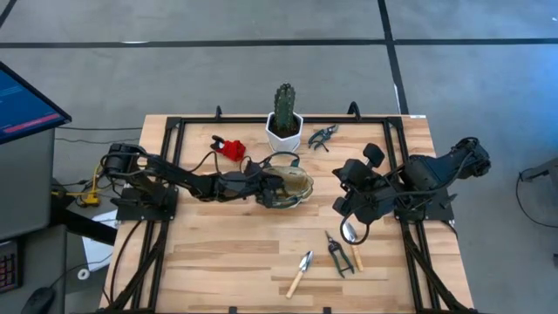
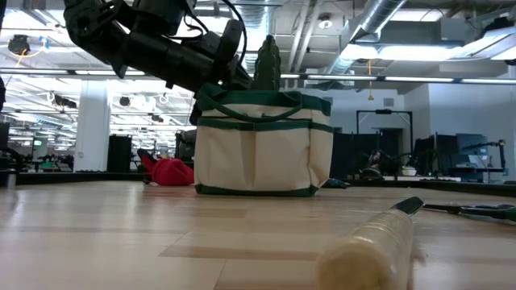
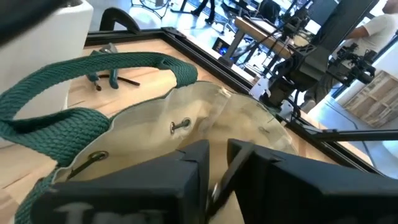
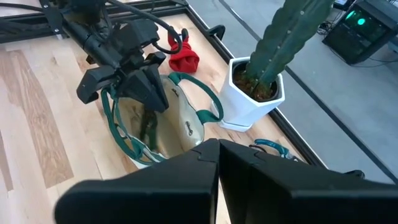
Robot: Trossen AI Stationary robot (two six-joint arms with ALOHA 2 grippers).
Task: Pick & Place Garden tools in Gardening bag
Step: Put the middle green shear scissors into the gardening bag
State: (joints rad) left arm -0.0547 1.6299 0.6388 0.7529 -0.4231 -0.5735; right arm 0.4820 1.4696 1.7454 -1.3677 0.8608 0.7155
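We see the left arm stretched low across the pale wooden plank counter [image 1: 227, 253], its left gripper [image 4: 149, 109] tipped downward over the open mouth of the cream fabric gardening bag with dark green trim and braided green loop handles [image 2: 262, 145]; its jaws stand slightly parted, and a dark slim tool [image 4: 148, 127] hangs just below them inside the bag, though we cannot tell whether they touch it; the bag stands upright near the counter's middle, just beside the green ribbed cactus in its white hexagonal pot [image 1: 284, 118]; a red crumpled cloth piece [image 1: 231, 148] lies on the counter behind the arm, near the far edge; small green-handled shears [image 1: 323, 136] rest on the other side of the pot; near the front edge lie a wooden-handled metal trowel [image 1: 301, 272], dark pruning shears [image 1: 337, 253] and a pale wooden handle [image 1: 356, 256], close together; the right arm sits folded at the counter's right side, its right gripper [image 4: 217, 149] with jaws pressed fully together, holding nothing, angled toward the bag.
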